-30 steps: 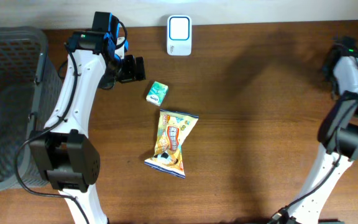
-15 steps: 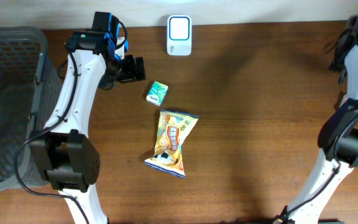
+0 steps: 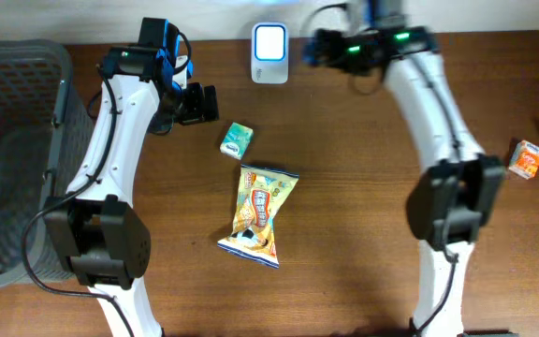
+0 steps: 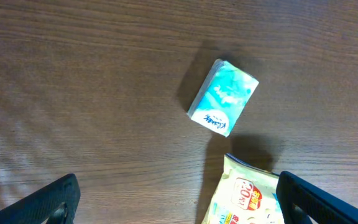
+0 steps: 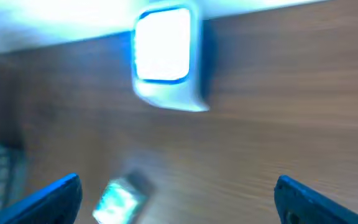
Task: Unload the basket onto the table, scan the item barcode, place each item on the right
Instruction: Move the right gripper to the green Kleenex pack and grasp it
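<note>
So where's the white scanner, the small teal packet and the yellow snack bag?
white scanner [image 3: 269, 47], overhead view, its lit screen
small teal packet [image 4: 223, 98], left wrist view, top face
yellow snack bag [image 3: 258, 215], overhead view, its middle

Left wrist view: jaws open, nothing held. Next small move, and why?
Probably ease the left gripper forward and down over the teal pack: its jaws stand open and empty, the pack lies loose just ahead, clear of the snack bag.
</note>
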You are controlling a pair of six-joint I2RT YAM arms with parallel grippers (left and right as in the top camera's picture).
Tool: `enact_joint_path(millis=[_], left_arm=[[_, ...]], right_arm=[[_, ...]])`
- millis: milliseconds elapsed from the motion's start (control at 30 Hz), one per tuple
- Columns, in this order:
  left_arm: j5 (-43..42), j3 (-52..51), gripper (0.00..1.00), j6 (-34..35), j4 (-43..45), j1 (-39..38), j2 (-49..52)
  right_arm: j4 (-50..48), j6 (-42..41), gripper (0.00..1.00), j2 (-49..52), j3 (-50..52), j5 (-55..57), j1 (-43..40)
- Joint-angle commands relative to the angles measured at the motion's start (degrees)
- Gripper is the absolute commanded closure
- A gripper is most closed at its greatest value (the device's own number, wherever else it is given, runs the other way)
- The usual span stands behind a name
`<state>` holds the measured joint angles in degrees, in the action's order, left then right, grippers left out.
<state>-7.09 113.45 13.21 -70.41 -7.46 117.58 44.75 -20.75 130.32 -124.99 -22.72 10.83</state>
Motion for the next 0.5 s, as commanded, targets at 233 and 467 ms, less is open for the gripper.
enact_joint_path(millis=[233,467], left_arm=[[-0.6,0.0,0.01,0.0,0.1,0.0,0.1],[-0.6,0.0,0.01,0.0,0.1,0.0,0.1]], right_arm=[[-7.0,-12.2,0.17,9.0,1.5,-0.6,11.7],[-8.0,-10.9,0.46,15.3,1.5,0.3,14.8]])
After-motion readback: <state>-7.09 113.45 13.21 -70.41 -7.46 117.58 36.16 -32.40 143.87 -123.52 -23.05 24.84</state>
